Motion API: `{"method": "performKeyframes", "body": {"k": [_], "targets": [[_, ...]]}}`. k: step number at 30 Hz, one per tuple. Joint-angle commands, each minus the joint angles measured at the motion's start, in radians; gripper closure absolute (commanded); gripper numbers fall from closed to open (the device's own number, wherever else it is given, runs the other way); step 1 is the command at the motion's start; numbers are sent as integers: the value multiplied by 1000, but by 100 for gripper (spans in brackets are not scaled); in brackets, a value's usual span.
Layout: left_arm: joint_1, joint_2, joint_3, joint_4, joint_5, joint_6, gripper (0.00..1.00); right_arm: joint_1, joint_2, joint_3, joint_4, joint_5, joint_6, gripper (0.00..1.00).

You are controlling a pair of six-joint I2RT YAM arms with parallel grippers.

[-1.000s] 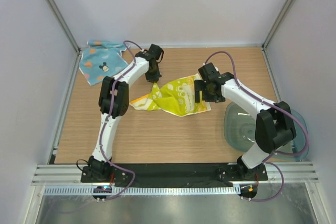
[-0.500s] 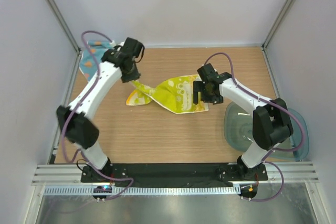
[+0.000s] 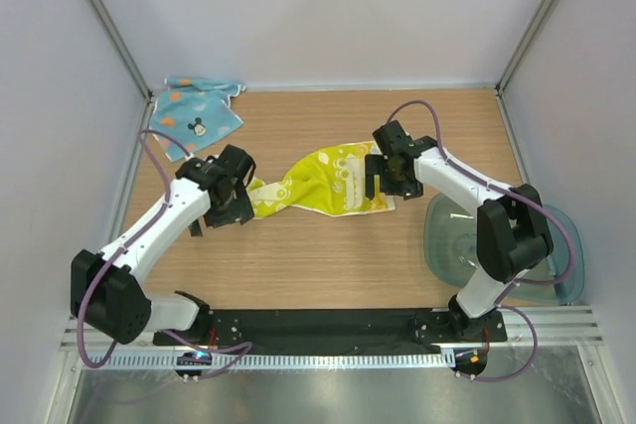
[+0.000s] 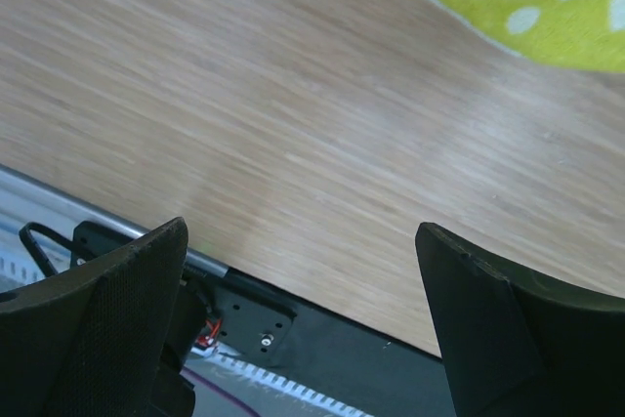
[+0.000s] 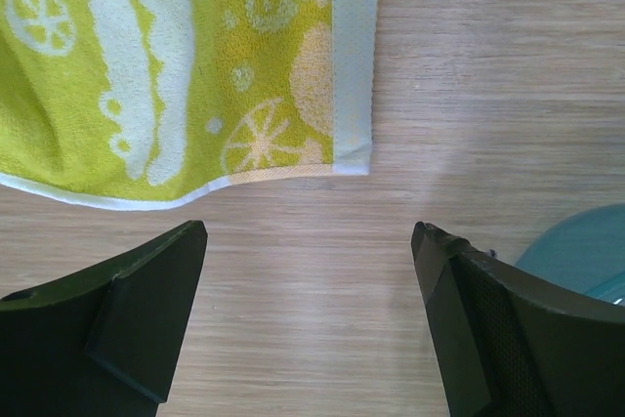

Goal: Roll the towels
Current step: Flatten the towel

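On the middle of the table [image 3: 328, 255] the yellow towel [image 3: 323, 181] lies twisted along its length, its left end pulled into a narrow tail and its right half spread flatter. The left gripper [image 3: 232, 202] hangs just beside that tail with its jaws wide and nothing between them; its wrist view shows only bare wood underneath and a corner of the cloth off to one side. The right gripper [image 5: 308, 236] is also spread wide and empty, hovering just off the towel's near right corner and hem. The blue towel [image 3: 194, 116] lies crumpled in the far left corner, close beside the left arm and not yet rolled. Risks as I judge them: rolling over the twist would likely give a lopsided, loose roll. A left pinch from this spot would close on wood. A pinch at the hem might catch one layer and drag the cloth rather than turn it. The right arm's elbow sits close over the plastic tub [image 3: 556, 265] and could nudge it. Writing: none legible. The yellow towel shows citrus slices, dots and a white scalloped band, the blue one spots and a mouse face.
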Motion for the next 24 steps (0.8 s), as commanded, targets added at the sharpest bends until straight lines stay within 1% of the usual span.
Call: {"method": "performKeyframes", "body": {"k": [1, 4, 5, 7, 8, 10, 13, 15, 16, 21, 22, 24], "targets": [[17, 78, 78, 112, -57, -1, 0, -4, 18, 40, -25, 6, 0, 6], [50, 145, 110, 199, -30, 39, 0, -7, 38, 38, -34, 15, -7, 5], [58, 185, 113, 240, -19, 46, 0, -11, 52, 37, -31, 9, -7, 6], [92, 214, 110, 287, 19, 71, 0, -31, 61, 26, -11, -14, -7, 8], [107, 240, 107, 328, 30, 78, 0, -37, 72, 26, -8, -23, -1, 11], [151, 262, 96, 354, 71, 91, 0, -53, 81, 26, -2, -29, -1, 13], [199, 287, 72, 409, 128, 108, 2, -72, 101, 26, 17, -29, 0, 23], [205, 294, 58, 440, 140, 112, 2, -85, 126, 23, 26, -42, 0, 27], [208, 296, 55, 445, 142, 111, 2, -85, 132, 22, 29, -49, -1, 31], [207, 334, 21, 480, 145, 95, 3, -89, 177, 8, 60, -65, 3, 36], [207, 339, 17, 494, 147, 89, 4, -92, 189, 5, 61, -68, 4, 41], [208, 346, 9, 505, 147, 85, 4, -92, 198, 5, 71, -69, 5, 43]]}}
